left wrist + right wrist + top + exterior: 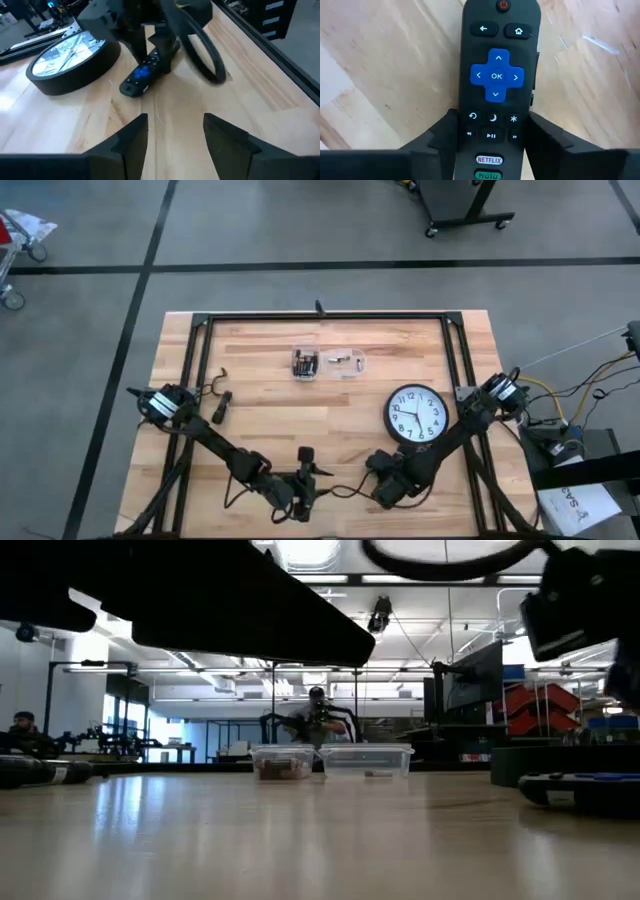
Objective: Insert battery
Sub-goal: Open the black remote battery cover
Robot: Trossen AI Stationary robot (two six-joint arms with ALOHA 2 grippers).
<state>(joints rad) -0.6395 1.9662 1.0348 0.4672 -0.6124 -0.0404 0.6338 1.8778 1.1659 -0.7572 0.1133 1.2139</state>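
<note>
Right under my right wrist camera lies the remote (496,90), face up on the wood, its blue OK pad at frame centre and the Netflix button at the bottom edge. My right gripper (492,145) straddles its lower end, fingers (442,137) spread on either side; whether they touch its sides I cannot tell.

My left wrist view shows what that one hides: the remote (147,72) lies at upper centre beneath my right arm, just beside the wall clock (70,62) at upper left. My left gripper (175,135) stands open at the bottom, well short of it.

From above, the clock (416,416) sits right of centre, two clear boxes (328,363) at upper centre hold the batteries, and both grippers sit low in the frame, left (305,485) and right (385,488).

At table height the boxes (330,762) show at centre, far back.
</note>
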